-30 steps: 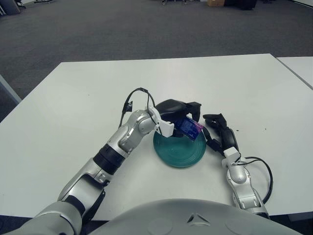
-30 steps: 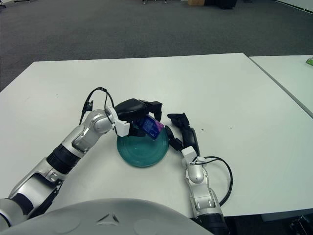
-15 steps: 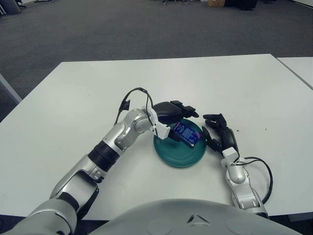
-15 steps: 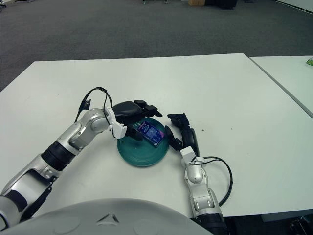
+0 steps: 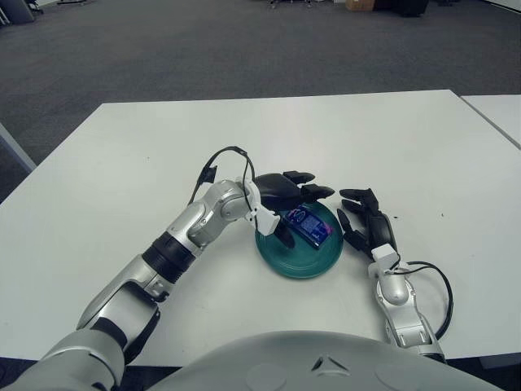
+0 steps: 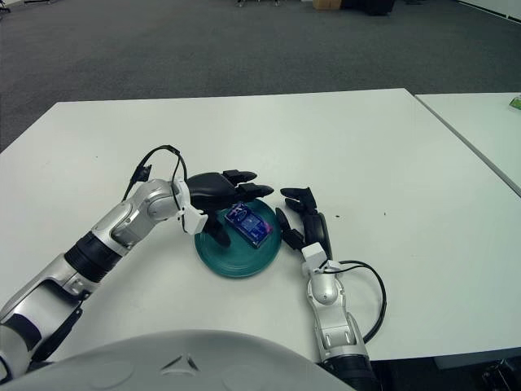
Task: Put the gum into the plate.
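A blue gum pack (image 5: 311,226) lies flat in the green plate (image 5: 298,262) near the table's front edge; it also shows in the right eye view (image 6: 250,225). My left hand (image 5: 286,194) hovers over the plate's far left rim with fingers spread, holding nothing, just clear of the gum. My right hand (image 5: 366,221) rests on the table just right of the plate, fingers relaxed and empty.
The white table (image 5: 146,147) stretches wide on all sides of the plate. A second white table (image 5: 498,110) stands at the right with a narrow gap between. Grey carpet lies beyond.
My left hand held the gum over the plate, then opened its fingers. The gum now lies in the plate and the hand is still over it. The right hand has not moved.
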Action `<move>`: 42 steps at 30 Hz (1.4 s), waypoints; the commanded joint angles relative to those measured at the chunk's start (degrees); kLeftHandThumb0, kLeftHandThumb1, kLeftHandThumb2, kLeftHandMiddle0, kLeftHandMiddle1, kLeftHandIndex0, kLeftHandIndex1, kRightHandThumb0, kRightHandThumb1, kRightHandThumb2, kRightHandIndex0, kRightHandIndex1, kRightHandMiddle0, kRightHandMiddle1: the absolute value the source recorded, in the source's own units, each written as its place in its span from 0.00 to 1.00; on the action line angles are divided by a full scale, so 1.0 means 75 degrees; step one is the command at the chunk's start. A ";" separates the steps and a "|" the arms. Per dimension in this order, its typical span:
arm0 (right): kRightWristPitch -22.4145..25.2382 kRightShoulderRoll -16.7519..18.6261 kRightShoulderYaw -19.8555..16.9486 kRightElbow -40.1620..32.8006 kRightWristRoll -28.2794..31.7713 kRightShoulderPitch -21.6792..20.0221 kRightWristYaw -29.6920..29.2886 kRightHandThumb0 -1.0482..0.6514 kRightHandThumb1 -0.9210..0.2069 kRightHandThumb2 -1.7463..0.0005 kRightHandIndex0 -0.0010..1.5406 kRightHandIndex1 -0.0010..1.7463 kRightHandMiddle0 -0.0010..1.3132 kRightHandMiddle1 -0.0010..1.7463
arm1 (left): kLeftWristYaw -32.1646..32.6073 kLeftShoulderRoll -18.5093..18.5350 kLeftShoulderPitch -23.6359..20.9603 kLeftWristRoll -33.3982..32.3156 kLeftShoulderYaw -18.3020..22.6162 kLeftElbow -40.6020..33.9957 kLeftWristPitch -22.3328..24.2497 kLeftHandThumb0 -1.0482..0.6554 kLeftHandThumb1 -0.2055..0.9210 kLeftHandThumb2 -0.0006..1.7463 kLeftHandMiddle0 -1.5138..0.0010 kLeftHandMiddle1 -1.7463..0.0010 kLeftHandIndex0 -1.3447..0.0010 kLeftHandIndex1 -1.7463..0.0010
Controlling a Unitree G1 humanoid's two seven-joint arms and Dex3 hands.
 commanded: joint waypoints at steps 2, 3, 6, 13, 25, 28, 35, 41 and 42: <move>0.0867 0.0072 0.0076 0.0613 0.0102 0.0490 0.0252 0.31 0.02 0.67 0.29 0.28 0.09 0.60 | -0.0219 0.0222 -0.0271 -0.0180 0.0026 0.0186 -0.0288 0.00 0.99 0.03 1.00 1.00 1.00 1.00; 0.0893 0.0077 0.0079 0.0596 0.0090 0.0494 0.0247 0.31 0.02 0.67 0.29 0.28 0.09 0.60 | -0.0231 0.0239 -0.0280 -0.0221 0.0059 0.0204 -0.0323 0.00 0.99 0.03 1.00 1.00 1.00 1.00; 0.0968 0.0094 0.0093 0.0542 0.0045 0.0512 0.0220 0.30 0.01 0.68 0.29 0.27 0.10 0.60 | -0.0207 0.0299 -0.0263 -0.0336 0.0204 0.0238 -0.0363 0.00 0.99 0.03 1.00 1.00 1.00 1.00; 0.0972 0.0161 0.0069 0.0491 0.0125 0.0535 0.0232 0.30 0.00 0.68 0.32 0.28 0.10 0.60 | 0.1102 -0.0816 0.0971 -0.1516 0.1982 -0.0422 0.2225 0.00 1.00 0.22 1.00 1.00 0.99 0.99; 0.0888 0.0125 0.0057 0.0394 0.0022 0.0610 0.0134 0.30 0.00 0.67 0.33 0.29 0.12 0.61 | 0.3660 -0.3088 0.4037 -0.3587 0.3688 -0.1526 0.3006 0.14 1.00 0.48 0.68 0.81 0.94 0.38; 0.0889 0.0118 0.0054 0.0394 0.0002 0.0626 0.0125 0.29 0.00 0.67 0.33 0.29 0.12 0.61 | 0.3895 -0.3299 0.4372 -0.3885 0.3839 -0.1470 0.2751 0.15 1.00 0.50 0.71 0.64 0.89 0.33; 0.0830 0.0100 0.0012 0.0426 0.0078 0.0631 0.0157 0.29 0.00 0.66 0.33 0.29 0.14 0.61 | 0.4171 -0.3505 0.4378 -0.4326 0.4087 -0.0768 0.2282 0.17 1.00 0.52 0.70 0.51 0.84 0.31; 0.0691 0.0099 -0.0001 0.0498 0.0162 0.0643 0.0159 0.28 0.00 0.66 0.33 0.29 0.15 0.61 | 0.4061 -0.3441 0.4440 -0.4625 0.4128 -0.0358 0.2037 0.18 1.00 0.52 0.71 0.50 0.86 0.33; 0.0680 0.0096 0.0000 0.0506 0.0160 0.0644 0.0155 0.28 0.00 0.66 0.33 0.29 0.15 0.62 | 0.4029 -0.3428 0.4454 -0.4675 0.4132 -0.0324 0.2031 0.18 1.00 0.52 0.72 0.50 0.87 0.34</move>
